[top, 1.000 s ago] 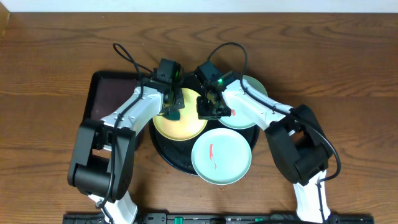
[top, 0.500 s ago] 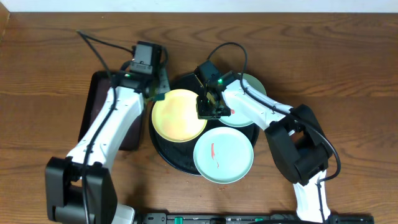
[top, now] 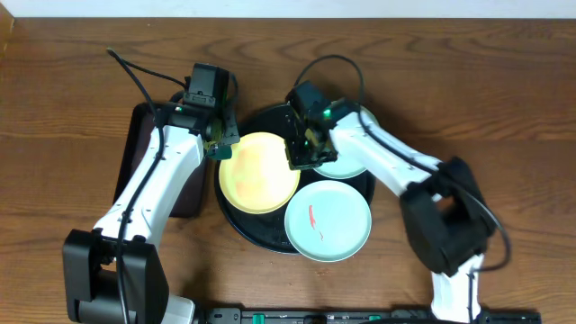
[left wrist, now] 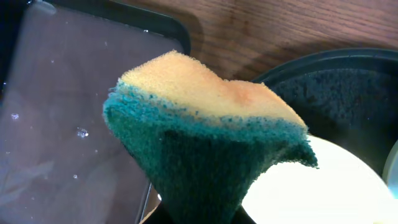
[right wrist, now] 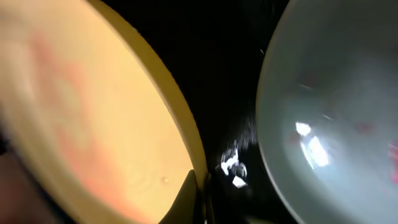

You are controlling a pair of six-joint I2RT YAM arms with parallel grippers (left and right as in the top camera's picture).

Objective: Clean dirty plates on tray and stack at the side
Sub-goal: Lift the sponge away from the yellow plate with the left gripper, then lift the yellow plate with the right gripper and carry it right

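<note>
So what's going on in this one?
The left gripper holds a yellow-and-green sponge, jaws shut on it, poised at the back-left edge of the yellow plate. The right gripper pinches that plate's right rim, starting to lift it. All three plates sit on the round black tray; the front mint-green plate shows a red smear, and nothing is stacked at the side yet.

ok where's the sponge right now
The sponge is pinched in the left hand, filling the left wrist view, above where the rectangular tray meets the round black tray, at the yellow plate's left edge.
</note>
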